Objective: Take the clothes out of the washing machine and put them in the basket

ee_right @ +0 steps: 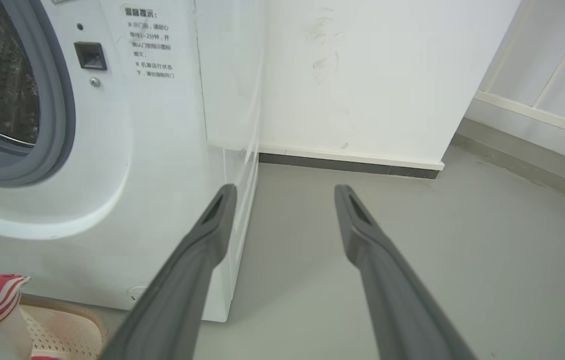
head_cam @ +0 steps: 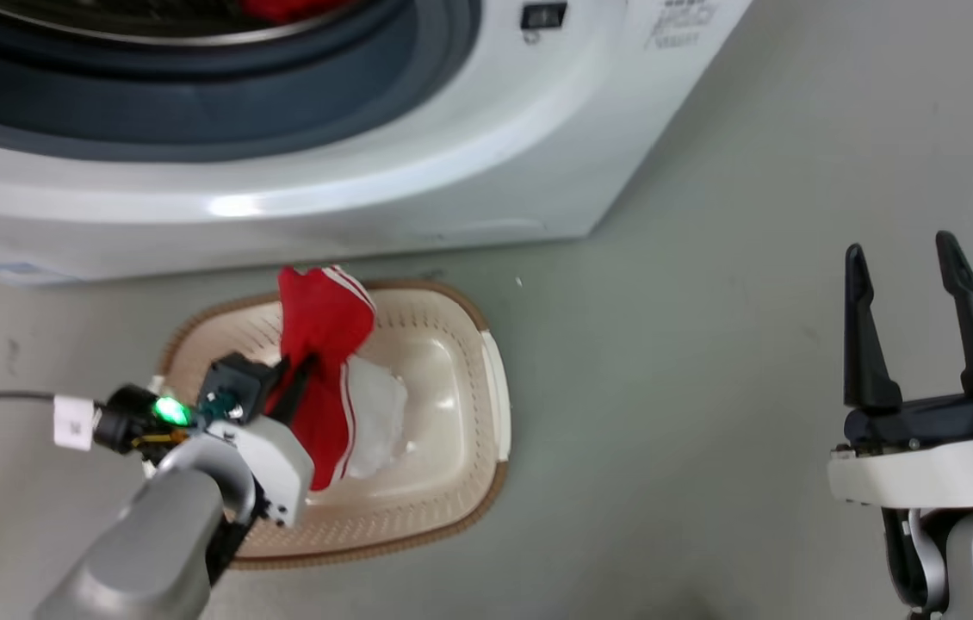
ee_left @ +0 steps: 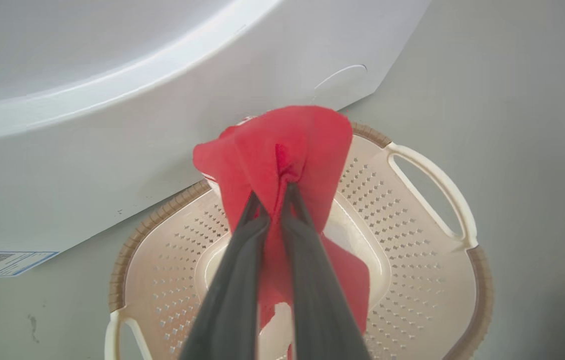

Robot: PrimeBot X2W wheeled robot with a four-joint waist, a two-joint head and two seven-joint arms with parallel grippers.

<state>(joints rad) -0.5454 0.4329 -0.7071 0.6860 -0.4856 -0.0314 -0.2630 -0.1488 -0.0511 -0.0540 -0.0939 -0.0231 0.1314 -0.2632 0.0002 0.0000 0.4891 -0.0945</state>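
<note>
One red garment point(head_cam: 323, 344) of the clothes hangs above the basket point(head_cam: 443, 379), its lower end already inside. The left gripper point(ee_left: 272, 192) is clamped on a fold of it. More red fabric point(head_cam: 280, 9) lies in the drum of the washing machine point(head_cam: 452, 172), just behind the basket on the floor point(head_cam: 667, 387). The right gripper point(head_cam: 900, 244) hangs spread and empty, well to the side. The garment's upper flap leans toward the rim nearest the machine, so a release here could leave cloth draped over that edge. The fabric could also cling to a finger as the jaws part.
</note>
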